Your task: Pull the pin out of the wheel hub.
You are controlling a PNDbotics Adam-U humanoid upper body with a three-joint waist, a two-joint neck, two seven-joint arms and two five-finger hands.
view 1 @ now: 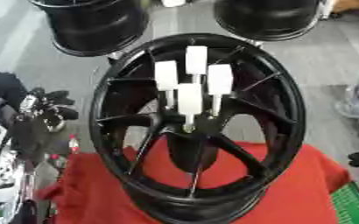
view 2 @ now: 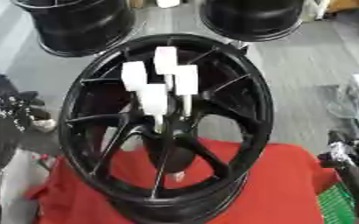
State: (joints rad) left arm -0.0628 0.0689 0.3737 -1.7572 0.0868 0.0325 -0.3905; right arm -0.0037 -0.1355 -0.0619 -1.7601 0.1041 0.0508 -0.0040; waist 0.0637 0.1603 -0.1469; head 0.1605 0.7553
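I find the black wheel hub [view 1: 198,131] lying flat on a red cloth [view 1: 290,192], its spoked face turned toward my camera. Four white-handled pins [view 1: 190,103] project from the hub's centre, clustered together; each has a blocky white handle and a thin shaft running into the centre boss. All four remain seated. My left hand [view 1: 48,107] shows to the left of the hub, dark and well apart from the rim; I cannot tell whether its fingers are spread or curled. My right hand [view 2: 347,159] appears to the right of the hub, also clear of it, and I cannot tell its finger state. Two more black rims [view 1: 98,24] stand behind the hub.
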